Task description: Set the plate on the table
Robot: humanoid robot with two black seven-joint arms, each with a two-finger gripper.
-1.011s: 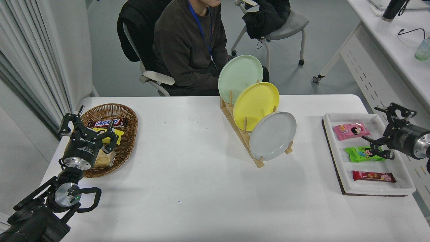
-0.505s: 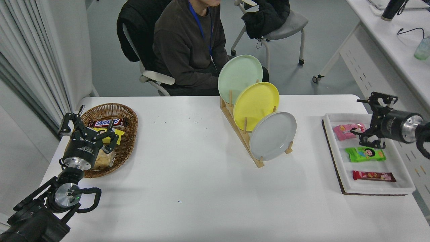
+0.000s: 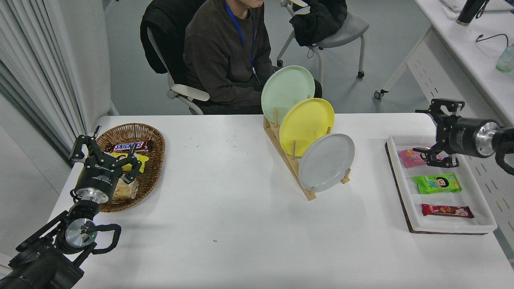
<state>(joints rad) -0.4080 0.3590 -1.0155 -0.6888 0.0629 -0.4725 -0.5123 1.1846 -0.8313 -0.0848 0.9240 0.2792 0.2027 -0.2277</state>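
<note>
Hovering over the white tray point(image 3: 395, 176) at far right, my right gripper point(image 3: 435, 134) is spread wide, holding nothing. Grey plate point(image 3: 326, 162) stands on edge, nearest slot of wooden rack point(image 3: 281, 148), well left of gripper. Judged rigid, smooth, slippery: take top rim. Yellow plate point(image 3: 306, 126) close behind, pegs in front. Left gripper point(image 3: 105, 158) parked by basket point(image 3: 150, 138), open.

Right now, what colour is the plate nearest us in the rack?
Light grey plate, clearest in the head view.

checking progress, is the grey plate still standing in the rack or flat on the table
Standing in the rack. The grey plate leans on edge between the wooden rack pegs, and the right gripper is well off it.
</note>
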